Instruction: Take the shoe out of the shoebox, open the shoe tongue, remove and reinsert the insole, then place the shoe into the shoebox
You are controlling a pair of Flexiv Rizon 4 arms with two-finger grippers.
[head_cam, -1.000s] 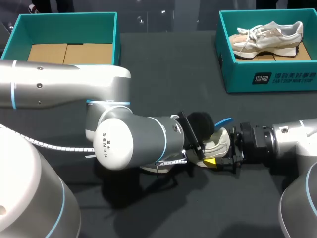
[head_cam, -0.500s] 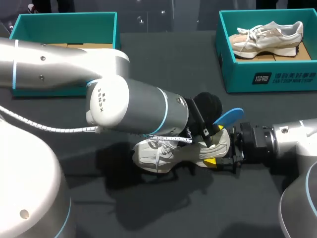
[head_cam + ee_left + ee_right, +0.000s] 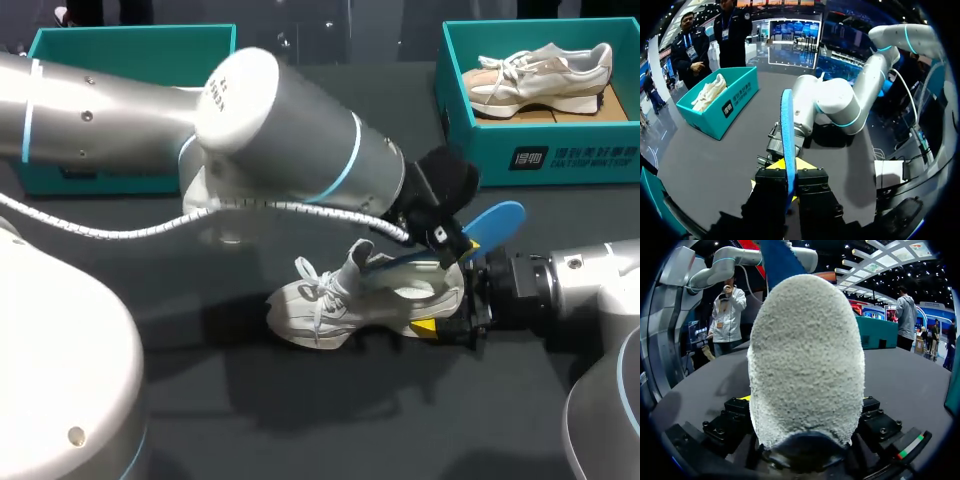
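Mid-table, left hand (image 3: 788, 176) pinches the blue insole (image 3: 492, 222), right hand (image 3: 455, 308) grips the shoe (image 3: 340, 305).

The shoe (image 3: 350, 300) in the lower middle looks like off-white cloth with suede-ish panels and fabric laces. Up close in the right wrist view its heel (image 3: 807, 355) is properly nubbly, rough and matt. The blue insole (image 3: 787, 135) looks like smooth matt foam. The left arm (image 3: 290, 140) has a smooth, slightly glossy silver shell. The left gripper (image 3: 791, 172) is matt black, metal or plastic, can't tell which. The table (image 3: 300, 430) is dark and matt, kinda cloth-like. The teal shoebox (image 3: 530, 160) at upper right is matt cardboard, with bare brown card inside.
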